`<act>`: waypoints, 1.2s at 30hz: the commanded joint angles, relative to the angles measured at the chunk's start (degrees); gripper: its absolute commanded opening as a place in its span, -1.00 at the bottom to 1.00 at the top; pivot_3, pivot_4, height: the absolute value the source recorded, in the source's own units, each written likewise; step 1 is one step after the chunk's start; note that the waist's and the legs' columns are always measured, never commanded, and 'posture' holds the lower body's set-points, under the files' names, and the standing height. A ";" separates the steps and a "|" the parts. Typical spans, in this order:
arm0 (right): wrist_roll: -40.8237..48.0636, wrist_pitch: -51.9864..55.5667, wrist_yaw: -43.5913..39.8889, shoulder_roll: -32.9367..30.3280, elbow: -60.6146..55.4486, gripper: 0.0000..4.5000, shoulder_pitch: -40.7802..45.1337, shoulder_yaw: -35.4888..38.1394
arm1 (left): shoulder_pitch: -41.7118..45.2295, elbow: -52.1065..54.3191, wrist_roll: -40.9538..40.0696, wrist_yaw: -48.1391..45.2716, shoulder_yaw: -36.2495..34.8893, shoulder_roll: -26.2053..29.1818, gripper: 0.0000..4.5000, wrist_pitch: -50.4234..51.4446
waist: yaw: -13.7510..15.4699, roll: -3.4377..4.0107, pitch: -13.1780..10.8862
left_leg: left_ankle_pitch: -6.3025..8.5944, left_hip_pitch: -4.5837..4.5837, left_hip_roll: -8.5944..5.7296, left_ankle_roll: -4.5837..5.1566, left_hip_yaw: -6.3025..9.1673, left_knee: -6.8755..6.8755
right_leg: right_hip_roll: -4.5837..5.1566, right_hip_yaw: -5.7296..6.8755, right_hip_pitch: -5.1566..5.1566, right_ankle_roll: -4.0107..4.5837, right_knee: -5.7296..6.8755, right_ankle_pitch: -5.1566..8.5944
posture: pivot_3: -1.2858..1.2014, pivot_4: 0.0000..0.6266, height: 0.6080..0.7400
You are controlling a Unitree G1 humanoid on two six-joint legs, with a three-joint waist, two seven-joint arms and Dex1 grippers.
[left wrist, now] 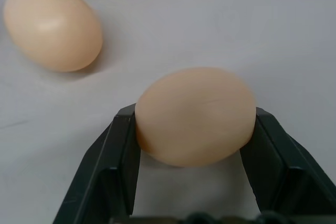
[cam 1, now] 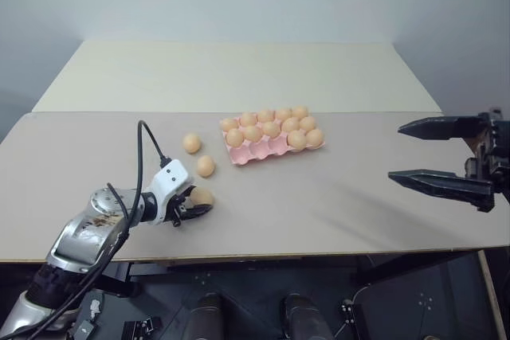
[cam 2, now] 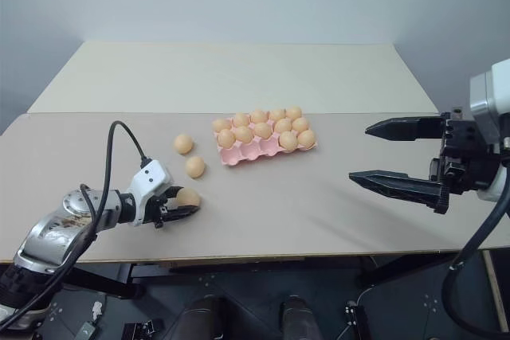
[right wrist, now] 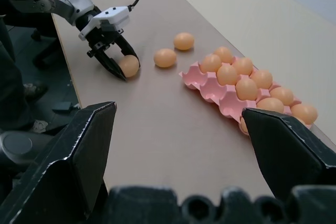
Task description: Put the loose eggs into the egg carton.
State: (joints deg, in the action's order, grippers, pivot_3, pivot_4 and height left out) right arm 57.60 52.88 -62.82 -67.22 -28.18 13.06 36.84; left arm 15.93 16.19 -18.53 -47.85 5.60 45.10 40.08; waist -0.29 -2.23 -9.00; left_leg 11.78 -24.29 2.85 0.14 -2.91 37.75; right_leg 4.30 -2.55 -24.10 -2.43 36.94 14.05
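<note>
the left claw sits low on the table, its two black fingers pressed against either side of one egg, pinching it where it lies on the tabletop. the right claw hangs off the table's right edge, well apart from everything, its two fingers spread wide with nothing between them.

three eggs lie loose on the table, counting the pinched one. the second egg is just beyond the pinched one, near it but not touching. the third egg lies a little further on, close to the carton's left end.

the one carton, pale pink, rests near the table's middle, to the right of the loose eggs and slightly skewed to the table edge. twelve eggs sit in its cups: five along the far row, five in the middle row and two at the right end of the near row. the three near cups towards the left end stand bare.
</note>
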 commanded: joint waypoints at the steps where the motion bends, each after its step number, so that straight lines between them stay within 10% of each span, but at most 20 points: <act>1: 1.28 -0.43 1.29 0.35 -1.20 1.00 -0.27 2.17 | 3.60 3.83 -1.72 -0.22 -2.17 -0.62 0.06 -0.24 | 0.19 0.00 0.00 | 0.00 0.00 0.00 0.00 0.00 0.02 | 0.00 0.00 0.01 -0.01 0.00 -0.01 | 0.03 -0.52 1.00; 21: 7.55 -0.25 12.76 5.70 -8.32 1.00 -5.05 1.18 | 46.99 -54.63 16.55 0.51 12.66 -29.33 0.06 -28.15 | 0.92 -0.08 -0.03 | -0.01 -0.29 -0.15 0.02 0.19 0.13 | 0.00 0.05 -0.01 -0.19 -0.14 -0.10 | 0.03 -0.52 1.00; 36: 9.58 -0.16 32.96 8.28 -14.45 1.00 -5.54 -2.56 | 55.05 -76.36 23.40 2.11 10.94 -37.19 0.05 -41.08 | 0.90 -0.10 -0.04 | 0.00 -0.38 -0.22 0.03 0.31 0.13 | 0.04 0.09 -0.04 -0.25 -0.15 -0.12 | 0.03 -0.52 1.00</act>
State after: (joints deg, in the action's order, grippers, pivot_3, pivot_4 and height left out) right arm 66.95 52.96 -32.45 -59.04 -41.44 7.07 34.02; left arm 69.07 -59.92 4.54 -45.72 17.69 8.47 0.72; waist 0.61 -2.32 -9.04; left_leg 11.77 -24.68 2.63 0.16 -2.60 37.88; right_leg 4.34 -2.46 -24.14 -2.68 36.79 13.93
